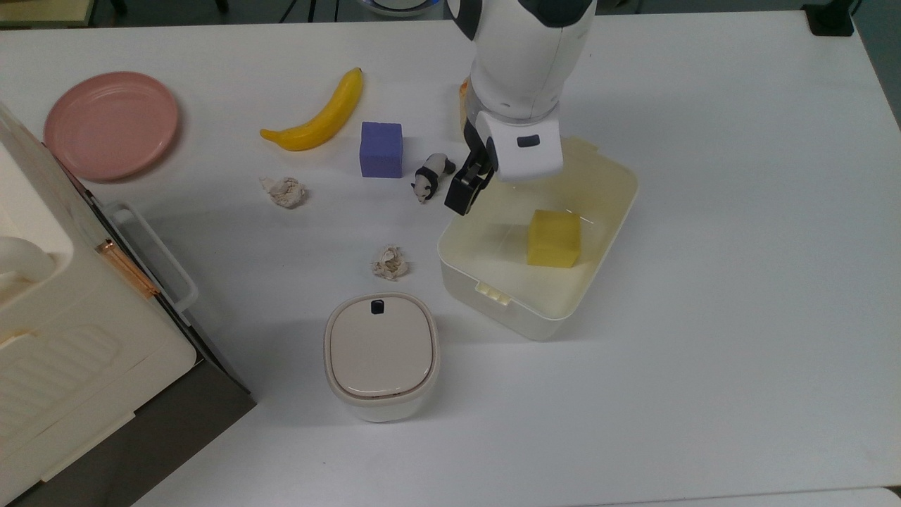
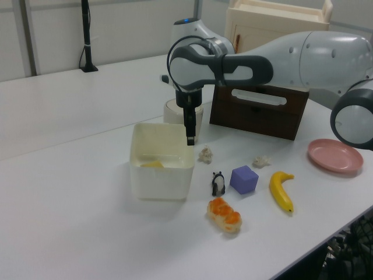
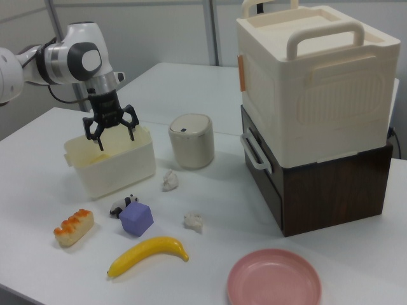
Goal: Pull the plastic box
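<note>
The plastic box (image 1: 508, 308) is a cream-white lidless tub on the white table, right of centre in the top view, with a yellow block (image 1: 554, 238) inside. My gripper (image 1: 479, 193) hangs over the box's wall on the top view's left. One black finger (image 1: 462, 194) shows at that rim; the other is hidden under the hand. In the right view the gripper (image 3: 118, 141) is open over the box (image 3: 121, 170), its fingers spread wide and reaching down to the rim. In the left view the gripper (image 2: 189, 139) is at the right rim of the box (image 2: 160, 182).
A toy panda (image 1: 431, 176) lies just left of the gripper in the top view, beside a purple cube (image 1: 381, 148). A lidded round container (image 1: 381, 354) and crumpled paper (image 1: 389, 262) sit left of the box in the top view. Farther off are a banana (image 1: 320, 113), a pink plate (image 1: 110, 123) and a big cream appliance (image 1: 63, 338).
</note>
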`<state>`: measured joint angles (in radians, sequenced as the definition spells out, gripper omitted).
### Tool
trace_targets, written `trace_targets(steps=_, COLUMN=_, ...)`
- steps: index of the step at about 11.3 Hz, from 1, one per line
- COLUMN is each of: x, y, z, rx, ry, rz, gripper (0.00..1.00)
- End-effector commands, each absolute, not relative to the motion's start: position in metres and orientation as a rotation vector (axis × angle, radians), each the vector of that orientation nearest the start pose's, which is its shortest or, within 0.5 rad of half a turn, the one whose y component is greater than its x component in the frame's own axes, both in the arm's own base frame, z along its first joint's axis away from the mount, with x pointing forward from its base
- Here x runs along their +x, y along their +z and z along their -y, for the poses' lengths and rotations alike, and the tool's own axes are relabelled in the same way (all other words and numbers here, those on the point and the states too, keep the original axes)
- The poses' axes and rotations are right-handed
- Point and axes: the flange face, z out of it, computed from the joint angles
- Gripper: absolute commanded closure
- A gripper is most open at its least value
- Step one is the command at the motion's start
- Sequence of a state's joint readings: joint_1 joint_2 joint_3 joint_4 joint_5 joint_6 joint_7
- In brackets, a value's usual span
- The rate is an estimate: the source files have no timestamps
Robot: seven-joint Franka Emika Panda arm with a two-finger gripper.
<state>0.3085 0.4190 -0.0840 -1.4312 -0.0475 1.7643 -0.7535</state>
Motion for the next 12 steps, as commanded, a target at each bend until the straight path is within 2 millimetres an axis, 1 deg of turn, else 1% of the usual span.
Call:
trace_targets(steps=1, x=0.649, y=0.485, z=-0.159, rx=-2.943, ry=-0.034, rz=1.200, gripper=0.00)
trace_targets(steps=2, x=0.647, y=0.500, z=-0.149, rx=-2.983, ry=-0.079, rz=0.965, gripper=0.00)
trace_targets(steps=3, x=0.646, y=0.520, z=-0.117, rx=-3.032, ry=-0.123, rz=0.678, gripper=0.00)
trace_targets(steps=4, x=0.640, y=0.544, z=-0.097, rx=-3.059, ry=-0.159, rz=0.489, gripper=0.00)
trace_targets(steps=5, x=0.627, y=0.558, z=-0.075, rx=-3.079, ry=-0.145, rz=0.311, gripper=0.00)
trace_targets(steps=6, x=0.619, y=0.569, z=-0.049, rx=-3.091, ry=-0.139, rz=0.139, gripper=0.00)
trace_targets(steps=7, x=0.611, y=0.573, z=-0.028, rx=-3.100, ry=-0.113, rz=-0.005, gripper=0.00)
trace_targets(steps=8, x=0.607, y=0.581, z=-0.012, rx=-3.097, ry=-0.119, rz=-0.112, gripper=0.00)
trace_targets(steps=9, x=0.604, y=0.585, z=-0.001, rx=-3.091, ry=-0.121, rz=-0.209, gripper=0.00)
trace_targets(steps=10, x=0.603, y=0.584, z=0.003, rx=-3.080, ry=-0.116, rz=-0.308, gripper=0.00)
trace_targets(steps=11, x=0.600, y=0.586, z=0.005, rx=-3.078, ry=-0.116, rz=-0.358, gripper=0.00)
trace_targets(steps=12, x=0.596, y=0.591, z=0.006, rx=-3.078, ry=-0.126, rz=-0.344, gripper=0.00)
